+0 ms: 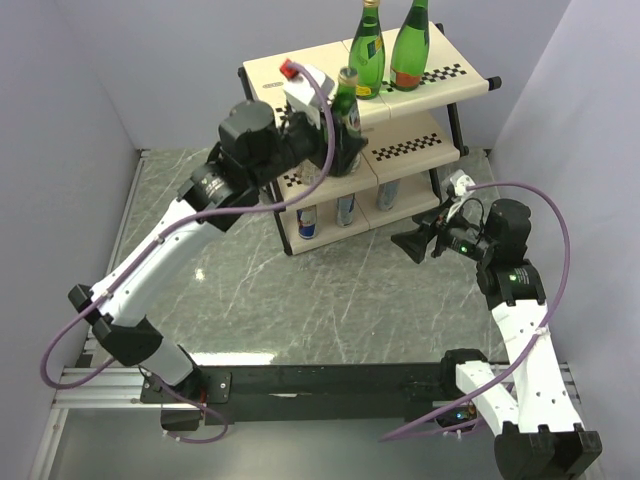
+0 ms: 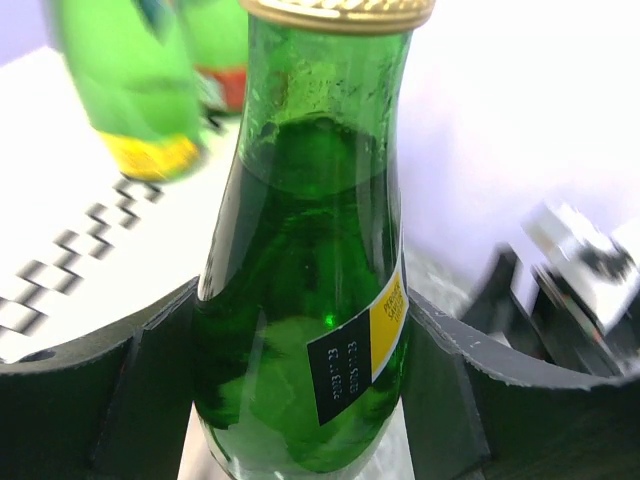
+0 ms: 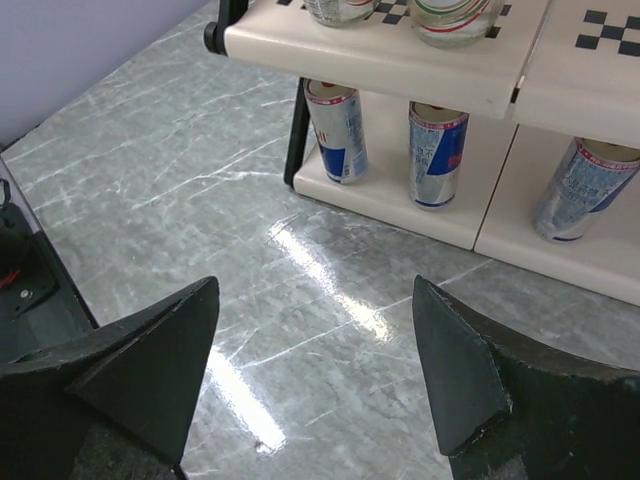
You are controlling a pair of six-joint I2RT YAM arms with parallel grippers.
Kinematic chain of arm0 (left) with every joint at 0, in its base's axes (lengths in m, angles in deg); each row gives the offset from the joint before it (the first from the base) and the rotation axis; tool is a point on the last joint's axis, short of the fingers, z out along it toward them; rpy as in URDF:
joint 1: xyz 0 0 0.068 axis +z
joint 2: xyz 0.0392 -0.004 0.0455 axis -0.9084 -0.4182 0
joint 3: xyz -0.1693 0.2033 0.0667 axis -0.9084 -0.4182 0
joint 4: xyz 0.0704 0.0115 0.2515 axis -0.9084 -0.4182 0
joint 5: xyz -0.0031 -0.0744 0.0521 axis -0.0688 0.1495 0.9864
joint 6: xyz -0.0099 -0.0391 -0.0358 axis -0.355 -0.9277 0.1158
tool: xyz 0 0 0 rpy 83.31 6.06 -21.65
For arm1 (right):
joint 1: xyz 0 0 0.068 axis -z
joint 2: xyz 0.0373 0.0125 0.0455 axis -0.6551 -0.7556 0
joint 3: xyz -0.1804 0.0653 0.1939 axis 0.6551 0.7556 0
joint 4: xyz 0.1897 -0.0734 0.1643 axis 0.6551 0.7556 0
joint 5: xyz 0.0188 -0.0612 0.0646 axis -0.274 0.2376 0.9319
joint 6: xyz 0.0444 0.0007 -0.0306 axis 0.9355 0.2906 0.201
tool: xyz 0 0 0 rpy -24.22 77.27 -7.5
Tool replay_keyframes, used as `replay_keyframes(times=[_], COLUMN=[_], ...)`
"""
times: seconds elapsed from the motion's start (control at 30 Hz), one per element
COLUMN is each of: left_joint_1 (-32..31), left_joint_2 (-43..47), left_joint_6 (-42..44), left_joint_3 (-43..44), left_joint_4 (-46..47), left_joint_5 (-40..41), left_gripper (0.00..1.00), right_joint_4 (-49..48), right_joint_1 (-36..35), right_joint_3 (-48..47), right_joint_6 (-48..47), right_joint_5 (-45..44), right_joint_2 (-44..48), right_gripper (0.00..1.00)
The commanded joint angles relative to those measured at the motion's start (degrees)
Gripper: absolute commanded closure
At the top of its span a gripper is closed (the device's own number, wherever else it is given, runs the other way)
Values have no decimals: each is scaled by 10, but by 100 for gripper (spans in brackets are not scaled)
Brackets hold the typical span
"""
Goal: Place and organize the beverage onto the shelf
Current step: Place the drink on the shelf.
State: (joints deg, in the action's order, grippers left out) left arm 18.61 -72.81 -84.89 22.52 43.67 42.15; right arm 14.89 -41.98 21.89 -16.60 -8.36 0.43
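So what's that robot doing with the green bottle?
The left gripper is clamped on a green bottle, holding it up beside the top tier of the shelf, where two more green bottles stand. Three cans sit on the bottom tier. The right gripper is open and empty over the table.

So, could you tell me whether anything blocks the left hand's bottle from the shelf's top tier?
Nothing visible does: the left hand holds the green bottle beside the top tier's left panel; the two other bottles stand farther right.
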Motion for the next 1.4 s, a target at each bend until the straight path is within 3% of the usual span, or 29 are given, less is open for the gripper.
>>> replay_keyframes(times=[0.0, 0.23, 0.7, 1.1, 1.2, 1.23, 1.3, 1.37], left_joint_1=[30, 53, 127, 135, 135, 135, 135, 135], left_joint_2=[-1, -48, -101, -133, -134, -135, -141, -143], left_joint_6=[3, 14, -15, -36, -43, -44, -46, -50], left_joint_3=[97, 184, 221, 237, 230, 228, 230, 230], left_joint_4=[91, 87, 103, 109, 111, 110, 104, 100], left_joint_5=[10, 29, 36, 36, 36, 37, 38, 36], left_gripper=[99, 99, 99, 99, 85, 72, 55, 46], right_joint_4=[-23, -29, -34, -35, -35, -34, -35, -35], right_joint_1=[4, 4, 4, 4, 4, 4, 4, 4], right_joint_3=[2, 7, 11, 11, 11, 11, 11, 12], right_joint_6=[-3, 5, 13, 16, 16, 16, 16, 16], right_joint_5=[17, 33, 53, 54, 54, 54, 54, 55], right_joint_2=[5, 11, 4, 7, 9, 10, 10, 10], right_gripper=[16, 17, 17, 18, 17, 17, 17, 18])
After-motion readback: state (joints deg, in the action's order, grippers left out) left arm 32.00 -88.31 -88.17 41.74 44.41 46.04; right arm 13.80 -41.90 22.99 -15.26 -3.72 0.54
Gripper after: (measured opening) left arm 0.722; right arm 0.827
